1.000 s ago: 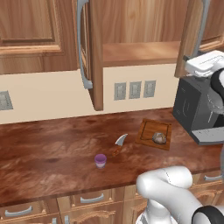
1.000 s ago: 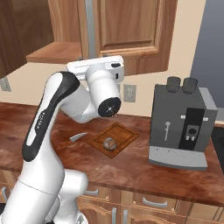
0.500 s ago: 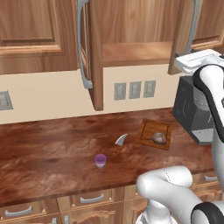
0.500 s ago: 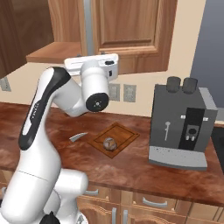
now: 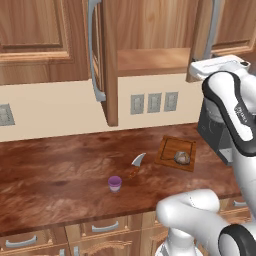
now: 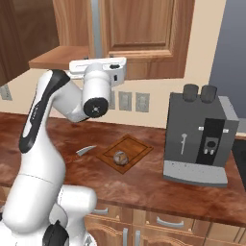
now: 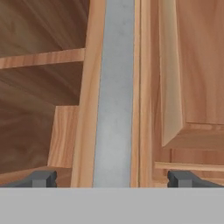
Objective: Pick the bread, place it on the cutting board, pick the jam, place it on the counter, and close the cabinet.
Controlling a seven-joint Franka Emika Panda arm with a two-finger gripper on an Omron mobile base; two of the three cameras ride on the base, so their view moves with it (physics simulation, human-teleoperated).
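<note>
Hovering high at the cabinet (image 5: pixel 150 30), the jaws (image 7: pixel 112 178) are standing spread wide, pinching nothing, their two dark fingertips (image 7: pixel 41 178) showing at either side of the hand view. Running straight between the jaws is the grey bar handle (image 7: pixel 114 92) on the edge of the open right door (image 7: pixel 183 70); whether either fingertip is touching it cannot be told. Lying beyond the jaws on one side is the open cabinet interior with its wooden shelf (image 7: pixel 41 59). Sitting well below the jaws on the dark tabletop (image 5: pixel 55 175) is the cutting board (image 5: pixel 170 149), with the bread (image 5: pixel 182 158) resting on it. Lying just beside the board is the knife (image 5: pixel 138 160), and standing further along the tabletop, apart from both, is the jam (image 5: pixel 115 183). Standing on the tabletop near the board's other side is the grey coffee machine (image 6: pixel 199 139). Hanging open as well is the left door (image 5: pixel 102 60).
</note>
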